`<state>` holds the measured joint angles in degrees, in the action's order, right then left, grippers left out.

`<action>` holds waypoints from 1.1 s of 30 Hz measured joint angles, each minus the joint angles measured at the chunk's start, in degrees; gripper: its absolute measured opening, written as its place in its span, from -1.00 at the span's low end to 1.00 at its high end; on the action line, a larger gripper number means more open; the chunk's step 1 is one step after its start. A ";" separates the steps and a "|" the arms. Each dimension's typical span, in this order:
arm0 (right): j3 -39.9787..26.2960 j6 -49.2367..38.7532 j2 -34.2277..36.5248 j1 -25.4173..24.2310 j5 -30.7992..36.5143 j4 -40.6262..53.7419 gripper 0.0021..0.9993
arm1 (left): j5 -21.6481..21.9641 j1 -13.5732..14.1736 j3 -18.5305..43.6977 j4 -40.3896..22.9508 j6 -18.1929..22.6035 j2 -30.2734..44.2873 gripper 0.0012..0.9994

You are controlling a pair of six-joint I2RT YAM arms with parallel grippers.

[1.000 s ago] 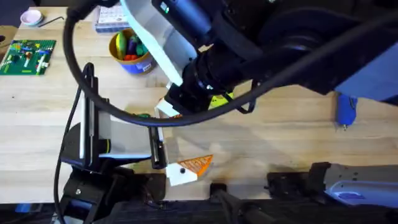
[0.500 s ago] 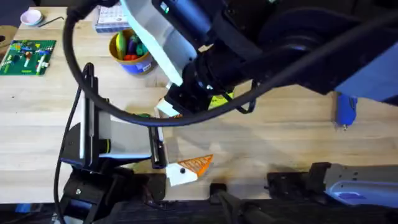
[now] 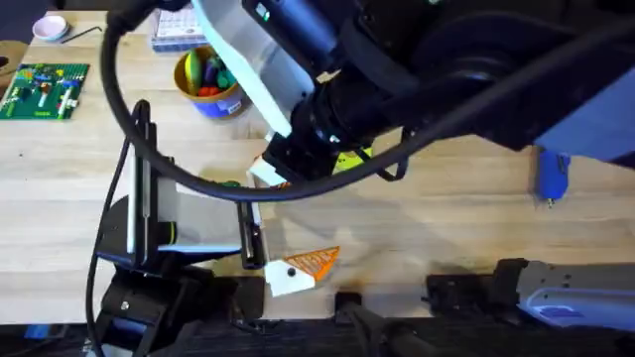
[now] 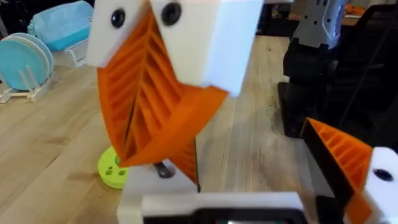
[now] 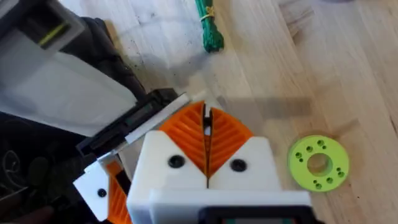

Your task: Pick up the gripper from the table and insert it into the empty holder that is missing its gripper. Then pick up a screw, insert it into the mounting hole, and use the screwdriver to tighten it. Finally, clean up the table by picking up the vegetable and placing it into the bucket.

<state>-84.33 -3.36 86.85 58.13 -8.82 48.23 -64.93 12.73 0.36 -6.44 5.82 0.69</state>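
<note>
My right gripper is shut on a small dark screw and holds it at the mounting hole of the filled white holder, one finger of my left arm. My left gripper is open; its other finger carries an orange pad. From overhead, my right arm reaches across the middle, and its gripper is over the left gripper. The green vegetable lies on the wood just beyond. The blue bucket with a yellow rim stands at the back left. The blue screwdriver lies at the far right.
A bright green disc with holes lies near the grippers. A green board with parts and a pink dish sit at the back left. Toys fill the bucket. My right arm's bulk covers the table's back middle.
</note>
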 joint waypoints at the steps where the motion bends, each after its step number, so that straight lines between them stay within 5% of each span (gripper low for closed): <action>1: 0.00 0.02 0.00 0.00 0.00 -0.02 -0.99 | 0.02 0.00 0.00 0.00 0.00 0.00 0.99; 23: 0.00 0.02 -0.13 0.00 0.46 -0.04 -0.99 | 0.02 0.00 0.00 0.00 0.02 0.00 0.99; 33: 0.00 0.02 -5.93 0.00 0.70 -1.49 -0.99 | 0.02 0.00 0.00 0.00 0.20 0.00 0.99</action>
<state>-84.33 -3.33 80.92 58.13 -8.12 46.74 -64.90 12.73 0.36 -6.44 6.03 0.69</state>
